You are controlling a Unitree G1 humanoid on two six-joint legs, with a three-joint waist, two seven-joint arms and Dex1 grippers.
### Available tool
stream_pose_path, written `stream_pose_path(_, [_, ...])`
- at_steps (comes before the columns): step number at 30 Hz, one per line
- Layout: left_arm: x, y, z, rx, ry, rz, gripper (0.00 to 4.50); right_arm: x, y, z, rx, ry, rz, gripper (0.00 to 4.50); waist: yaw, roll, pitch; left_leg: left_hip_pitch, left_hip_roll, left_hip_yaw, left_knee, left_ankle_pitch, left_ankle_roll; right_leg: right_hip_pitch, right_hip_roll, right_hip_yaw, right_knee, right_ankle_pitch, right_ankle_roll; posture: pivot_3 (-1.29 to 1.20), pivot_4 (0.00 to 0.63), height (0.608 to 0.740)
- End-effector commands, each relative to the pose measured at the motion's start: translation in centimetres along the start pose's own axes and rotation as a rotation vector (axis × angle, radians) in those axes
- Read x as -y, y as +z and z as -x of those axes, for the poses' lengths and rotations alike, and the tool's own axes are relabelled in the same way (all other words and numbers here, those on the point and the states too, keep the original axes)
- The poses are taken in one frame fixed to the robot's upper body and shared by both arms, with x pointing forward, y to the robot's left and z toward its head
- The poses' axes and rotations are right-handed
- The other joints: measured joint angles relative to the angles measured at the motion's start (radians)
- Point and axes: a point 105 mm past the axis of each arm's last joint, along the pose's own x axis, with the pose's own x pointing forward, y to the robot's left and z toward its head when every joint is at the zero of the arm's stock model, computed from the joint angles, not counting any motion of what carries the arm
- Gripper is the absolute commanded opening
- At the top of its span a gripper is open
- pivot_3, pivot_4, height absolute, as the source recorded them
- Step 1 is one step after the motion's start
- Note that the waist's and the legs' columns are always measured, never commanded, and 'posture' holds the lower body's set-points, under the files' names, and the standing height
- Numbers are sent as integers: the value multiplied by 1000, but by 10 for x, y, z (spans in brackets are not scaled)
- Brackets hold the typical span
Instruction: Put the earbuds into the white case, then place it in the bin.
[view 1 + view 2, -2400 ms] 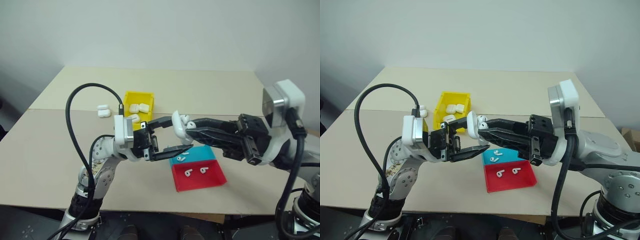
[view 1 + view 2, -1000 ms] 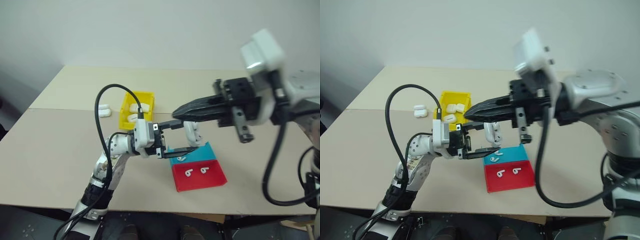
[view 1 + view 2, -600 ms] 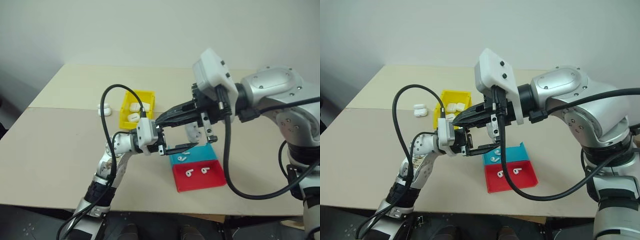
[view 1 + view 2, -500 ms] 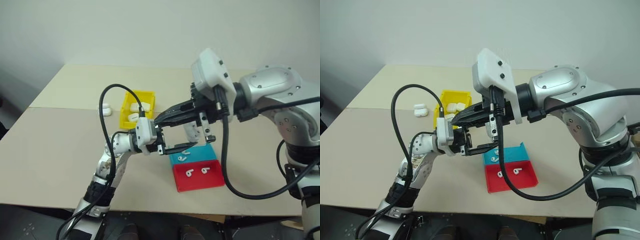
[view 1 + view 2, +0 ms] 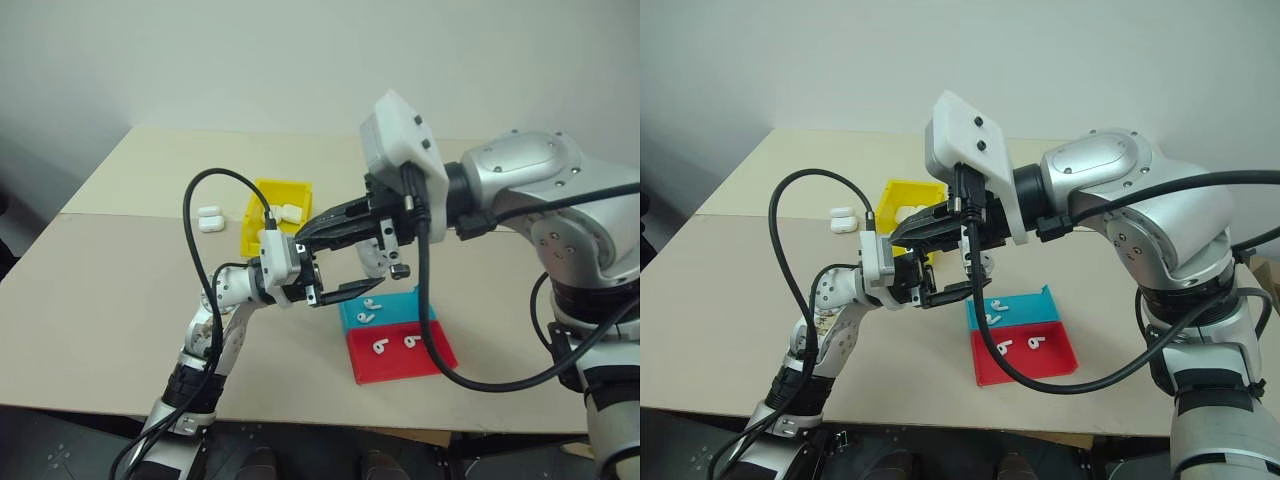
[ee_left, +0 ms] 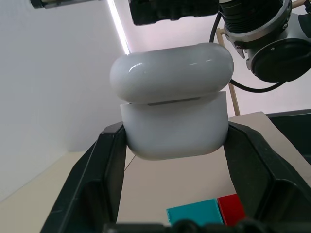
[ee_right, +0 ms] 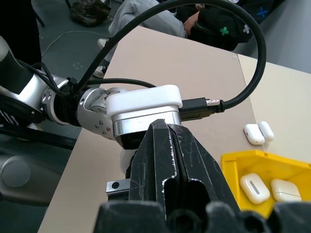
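My left gripper point(image 5: 372, 266) is shut on the white case point(image 6: 172, 102) and holds it in the air over the table's middle. The case's lid is open. My right gripper point(image 5: 302, 237) is shut and empty. It reaches leftward just above the left hand and partly hides the case point(image 5: 376, 262) in the head views. Two earbuds point(image 5: 366, 311) lie in the blue tray point(image 5: 405, 306), and two more earbuds point(image 5: 393, 345) in the red tray point(image 5: 395, 368). Behind the left arm stands the yellow bin point(image 5: 250, 226) with several white cases inside.
Two more white cases point(image 5: 210, 218) lie on the table left of the bin. The blue and red trays sit one behind the other near the table's front edge. In the right wrist view a seated person point(image 7: 160, 19) shows beyond the table.
My right arm has swung left, bringing its shut gripper across above the case and over the left hand. The left gripper has kept hold of the case, almost still.
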Motion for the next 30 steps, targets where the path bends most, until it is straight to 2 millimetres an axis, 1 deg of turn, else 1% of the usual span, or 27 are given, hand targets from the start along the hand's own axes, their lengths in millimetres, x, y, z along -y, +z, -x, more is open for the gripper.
stream_pose_path(1, [6,13,-8,48,-45,-63,2744,7,6,7,20,-49,8,36,-1,0,0,0,0,0,0,0,0,0,0,0,0,0,0,0,150,740])
stream_pose_path(6, [5,10,-7,37,-48,-68,2744,7,7,8,15,-40,3,36,-3,0,0,0,0,0,0,0,0,0,0,0,0,0,0,0,150,740])
stream_pose_path(10, [4,8,-7,31,-41,-72,2744,2,-2,5,-31,-29,21,36,-3,0,0,0,0,0,0,0,0,0,0,0,0,0,0,0,150,740])
stream_pose_path(13, [3,7,-6,22,-41,-77,2744,3,-3,7,-20,-42,0,36,-3,0,0,0,0,0,0,0,0,0,0,0,0,0,0,0,150,740])
stream_pose_path(14, [3,6,-5,18,-37,-76,2744,1,-5,14,-19,-46,-2,36,-3,0,0,0,0,0,0,0,0,0,0,0,0,0,0,0,150,740])
stream_pose_path(16, [2,6,-4,13,-32,-77,2744,-16,-23,69,-20,-64,-19,36,25,-1,0,-1,0,-2,0,0,0,1,0,-2,-1,0,0,0,150,740])
stream_pose_path(17, [2,6,-3,12,-31,-77,2744,-24,-27,85,-33,-62,-18,36,37,-1,0,-2,0,-4,1,0,0,3,-1,-5,-3,0,0,0,150,740])
stream_pose_path(18, [1,6,-3,14,-30,-79,2744,-30,-31,94,-49,-61,-15,36,44,-1,0,-2,-2,-5,1,0,0,4,-2,-7,-5,0,0,0,150,740])
stream_pose_path(19, [1,6,-3,13,-27,-79,2744,-33,-34,97,-61,-59,-12,36,44,0,0,-4,-3,-4,1,0,0,3,-4,-6,-6,0,1,0,150,740])
stream_pose_path(21, [1,7,-3,16,-25,-82,2744,-36,-39,99,-78,-56,-7,36,26,2,-1,-3,-3,-1,2,0,0,0,-3,-1,-3,1,2,0,150,740])
stream_pose_path(23, [0,7,-3,14,-23,-83,2744,-37,-41,100,-82,-59,-5,36,15,3,-2,2,-2,-1,1,0,0,3,-1,0,-2,1,2,0,150,740])
stream_pose_path(26, [0,7,-3,16,-23,-84,2744,-36,-39,101,-67,-68,8,36,-2,3,-2,4,0,-1,0,0,1,4,1,0,-1,2,0,0,150,740])
stream_pose_path(30, [-2,9,-3,30,-13,-76,2744,-33,-29,104,-20,-83,32,36,-4,3,-2,5,0,-1,0,1,1,6,1,0,-1,2,0,0,150,740])
